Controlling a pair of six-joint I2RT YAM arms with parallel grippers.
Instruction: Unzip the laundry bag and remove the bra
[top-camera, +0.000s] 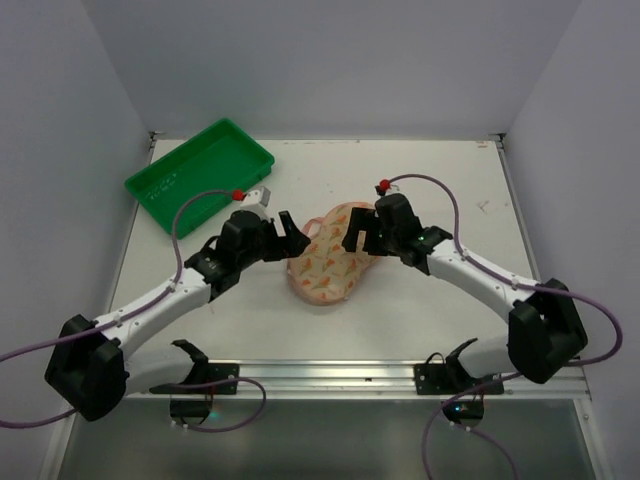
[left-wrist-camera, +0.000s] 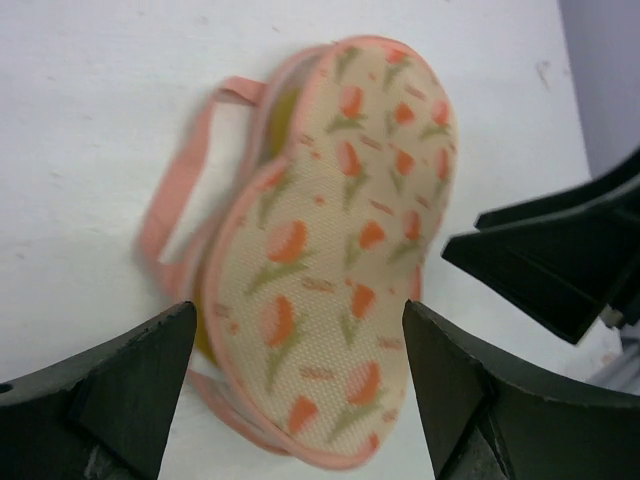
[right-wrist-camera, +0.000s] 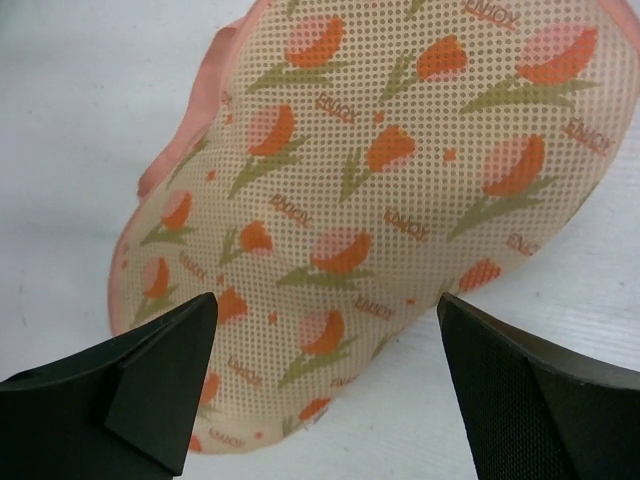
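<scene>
The laundry bag (top-camera: 328, 262) lies mid-table, a cream-peach padded case with orange tulip print and pink trim. Its pink loop (left-wrist-camera: 180, 190) lies on the table beside it. A thin yellow strip (left-wrist-camera: 284, 108) shows in the gap under its top shell; I cannot tell what it is. The bra is hidden. My left gripper (top-camera: 290, 232) is open just left of the bag's far end, and the bag (left-wrist-camera: 340, 230) lies beyond its open jaws (left-wrist-camera: 300, 320). My right gripper (top-camera: 358, 232) is open at the bag's far right, its jaws (right-wrist-camera: 328, 310) spread over the bag (right-wrist-camera: 380, 170). Neither holds anything.
A green plastic tray (top-camera: 200, 175) stands at the back left of the white table. The right gripper's black fingers (left-wrist-camera: 560, 260) show at the right edge of the left wrist view. White walls enclose the table on three sides.
</scene>
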